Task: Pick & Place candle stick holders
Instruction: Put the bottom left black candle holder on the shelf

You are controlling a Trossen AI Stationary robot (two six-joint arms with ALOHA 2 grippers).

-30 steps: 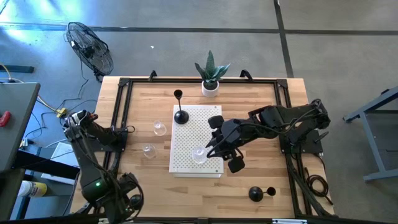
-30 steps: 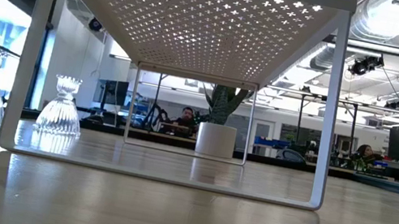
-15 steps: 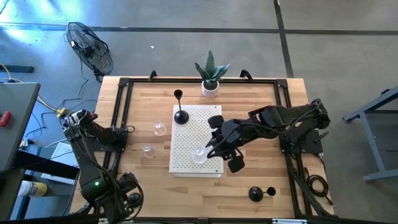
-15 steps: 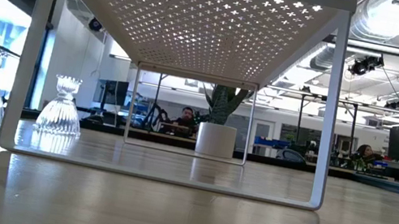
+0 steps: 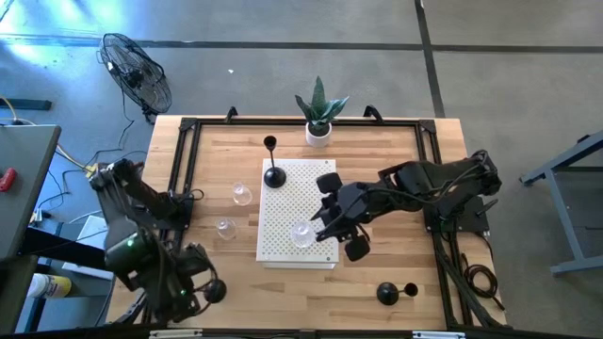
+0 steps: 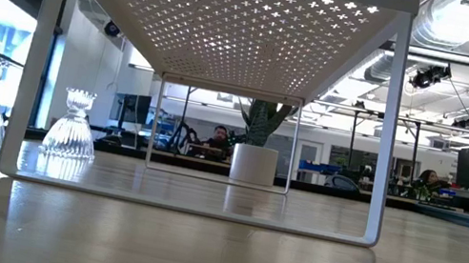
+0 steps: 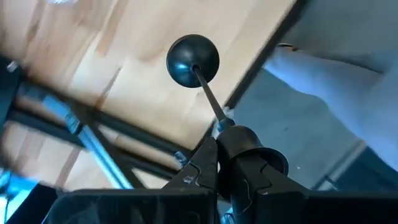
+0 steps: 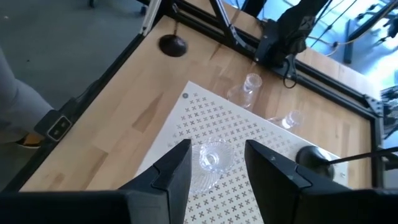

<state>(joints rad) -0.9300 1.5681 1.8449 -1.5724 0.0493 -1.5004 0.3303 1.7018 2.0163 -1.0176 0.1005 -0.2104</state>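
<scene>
Wooden counter [image 5: 217, 155]: left pincer [image 7: 217, 155] pinches a black holder [image 7: 193, 59] near its edge, probably carrying it. Right pincer [image 8: 214, 165] is spread around a clear glass holder [image 8: 213, 157] on the white rack [image 5: 287, 209], seemingly about to grip it; next, close.

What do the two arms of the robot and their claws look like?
Both arms are dark, almost black, built of chunky jointed segments. The left arm carries a small green light. The right claw has two broad, flat, dark fingers. The left claw has dark, angular, stepped fingers.
</scene>
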